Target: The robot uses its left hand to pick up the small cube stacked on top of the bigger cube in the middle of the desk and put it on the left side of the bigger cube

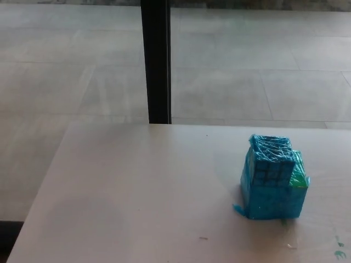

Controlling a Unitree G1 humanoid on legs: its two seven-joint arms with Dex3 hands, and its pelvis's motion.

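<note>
Neither robot hand shows in the head view, so their state cannot be told. The pale desk (pixel 137 192) lies bare on its left and middle; behind its far edge a black post (pixel 156 60) rises from the tiled floor (pixel 66 71). To the right, the small cube (pixel 270 159) sits atop the bigger cube (pixel 274 200), both blue-taped, with green marks (pixel 339 249) near the desk's right corner.

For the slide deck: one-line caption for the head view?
Small blue cube stacked on the bigger cube on the desk; no robot hand in view.

Small blue cube (pixel 270 160) atop bigger blue cube (pixel 274 197), desk's right.
</note>
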